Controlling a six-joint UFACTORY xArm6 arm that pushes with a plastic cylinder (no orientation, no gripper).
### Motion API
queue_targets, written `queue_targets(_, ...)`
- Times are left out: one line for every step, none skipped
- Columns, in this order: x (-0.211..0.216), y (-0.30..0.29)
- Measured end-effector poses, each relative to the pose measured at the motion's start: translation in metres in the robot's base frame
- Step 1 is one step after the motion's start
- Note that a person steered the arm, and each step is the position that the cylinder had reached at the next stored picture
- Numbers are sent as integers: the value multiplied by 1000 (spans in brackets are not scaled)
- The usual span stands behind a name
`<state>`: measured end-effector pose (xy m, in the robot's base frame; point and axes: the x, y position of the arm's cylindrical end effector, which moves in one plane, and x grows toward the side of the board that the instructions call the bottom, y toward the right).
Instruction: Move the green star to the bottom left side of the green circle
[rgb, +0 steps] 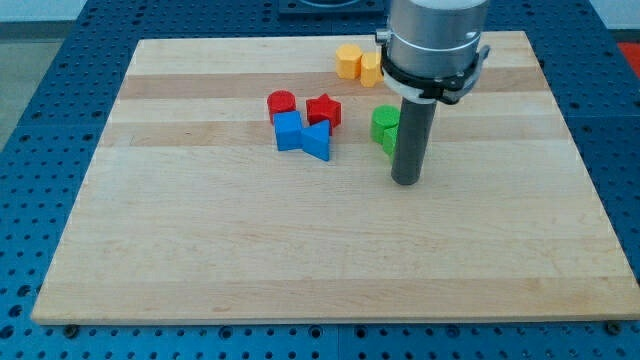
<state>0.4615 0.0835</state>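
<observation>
A green circle (384, 121) sits right of the board's middle, toward the view's top. A second green block (388, 141), which I take to be the green star, lies just below it and touching it, half hidden behind my rod. My tip (405, 181) rests on the board just below and slightly right of the two green blocks, close to the lower one.
A red circle (281, 104) and a red star (324, 110) sit left of the green blocks, with two blue blocks (289, 131) (317, 141) just below them. Two yellow blocks (349, 60) (370, 68) lie near the board's top edge, partly behind the arm.
</observation>
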Motion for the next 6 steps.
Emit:
queue_targets(-2,0)
queue_targets(-10,0)
queue_targets(-17,-1)
queue_targets(-18,-7)
queue_targets(-18,-18)
queue_targets(-18,-23)
